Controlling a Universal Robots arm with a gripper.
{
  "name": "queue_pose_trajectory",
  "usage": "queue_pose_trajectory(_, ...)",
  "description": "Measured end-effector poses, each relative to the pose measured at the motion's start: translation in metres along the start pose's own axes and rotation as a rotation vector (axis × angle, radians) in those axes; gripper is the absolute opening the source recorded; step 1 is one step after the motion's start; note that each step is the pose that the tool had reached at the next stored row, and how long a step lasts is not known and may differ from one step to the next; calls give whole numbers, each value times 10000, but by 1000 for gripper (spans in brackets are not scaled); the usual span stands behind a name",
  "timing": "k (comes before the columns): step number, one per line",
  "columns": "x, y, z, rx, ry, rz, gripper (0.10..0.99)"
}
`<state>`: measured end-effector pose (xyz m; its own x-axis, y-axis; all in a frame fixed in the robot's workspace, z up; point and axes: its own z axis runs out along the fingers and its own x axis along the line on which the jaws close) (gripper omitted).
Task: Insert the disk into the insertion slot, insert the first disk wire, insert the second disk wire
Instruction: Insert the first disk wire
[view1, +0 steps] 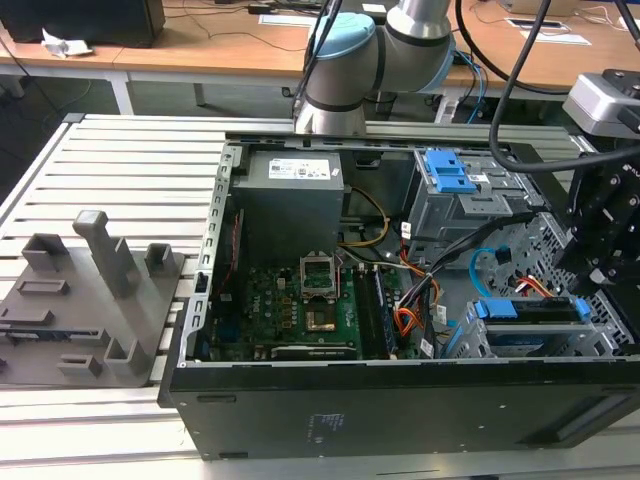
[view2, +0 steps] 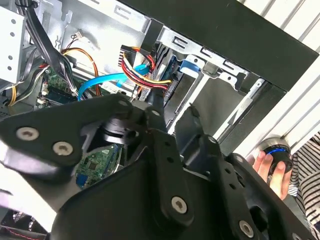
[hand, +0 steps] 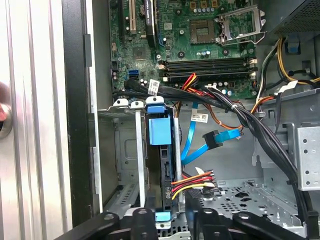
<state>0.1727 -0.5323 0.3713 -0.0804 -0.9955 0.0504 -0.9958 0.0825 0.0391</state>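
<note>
The claw (hand: 170, 221) is black metal built of bolted link bars. Its two fingers (hand: 142, 220) stand apart and hold nothing. It hangs at the end of the cage (hand: 125, 165) that is farthest from the green board (hand: 200, 45). The near end of the disk (hand: 161, 150) shows between the fingers, but whether they touch it cannot be told.

The cage is thin, silver-grey sheet metal punched with holes. The disk sits inside it on edge, a flat dark slab in a glossy blue plastic frame. Its long axis runs along the cage, with the blue pull tab pointing toward the board.

A bundle of red-orange wires (hand: 192, 181) comes in from beside the cage and meets the side of the disk. A flat light blue cable (hand: 190, 142) curves just beside the cage, and its plug hangs clear of the disk.

In the second wrist view, a person's hand (view2: 265, 165) rests on a round knob beyond the cage, outside the black case (view2: 240, 35).
</note>
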Motion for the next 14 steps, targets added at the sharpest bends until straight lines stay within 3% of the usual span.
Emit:
queue_pose_trajectory(1, 0, 0, -1, 0, 1, 0, 286)
queue_pose_trajectory(2, 0, 0, -1, 0, 0, 0, 286)
queue_pose_trajectory(3, 0, 0, -2, 0, 1, 0, 106)
queue_pose_trajectory(8, 2, 26, -5, 0, 3, 0, 106)
queue_pose_trajectory(9, 5, 65, -2, -1, 0, -2, 106)
queue_pose_trajectory(12, 26, 319, 9, 5, 0, 0, 106)
queue_pose_trajectory(14, 32, 402, 13, 8, -1, -1, 106)
